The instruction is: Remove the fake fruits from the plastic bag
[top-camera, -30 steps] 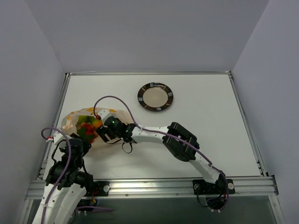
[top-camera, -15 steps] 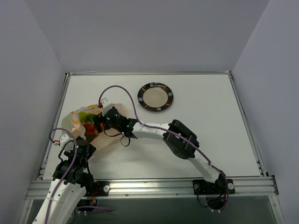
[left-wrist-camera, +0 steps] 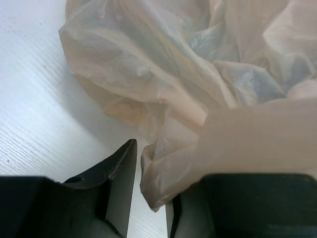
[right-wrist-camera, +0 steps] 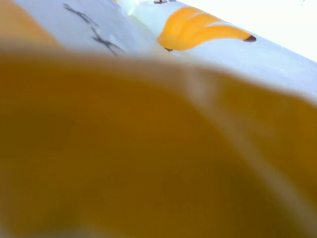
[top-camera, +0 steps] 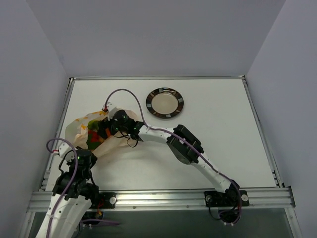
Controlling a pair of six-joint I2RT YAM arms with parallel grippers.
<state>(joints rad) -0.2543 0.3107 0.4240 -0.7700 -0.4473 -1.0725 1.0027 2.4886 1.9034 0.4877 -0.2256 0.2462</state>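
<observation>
The plastic bag [top-camera: 81, 126] lies crumpled at the table's left, peach-tan with orange marks. Red and green fake fruits [top-camera: 93, 137] show through it. My right gripper [top-camera: 106, 130] reaches into the bag from the right, and its fingers are hidden by the film. The right wrist view is filled by a blurred orange surface [right-wrist-camera: 148, 148], with a yellow print on the bag [right-wrist-camera: 203, 30] above it. My left gripper [left-wrist-camera: 151, 198] sits at the bag's near edge. Its jaws stand narrowly apart with a fold of the bag [left-wrist-camera: 163, 168] hanging between them, and table shows beside the fold.
A round dark-rimmed plate [top-camera: 179, 105] sits behind and to the right of the bag. Low metal rails border the table [top-camera: 213, 139] at left, right and front. Purple cables loop over both arms.
My right gripper has pushed further left into the bag, and its arm has swung with it. The bag has shifted and bunched up. My left arm has drawn back slightly.
</observation>
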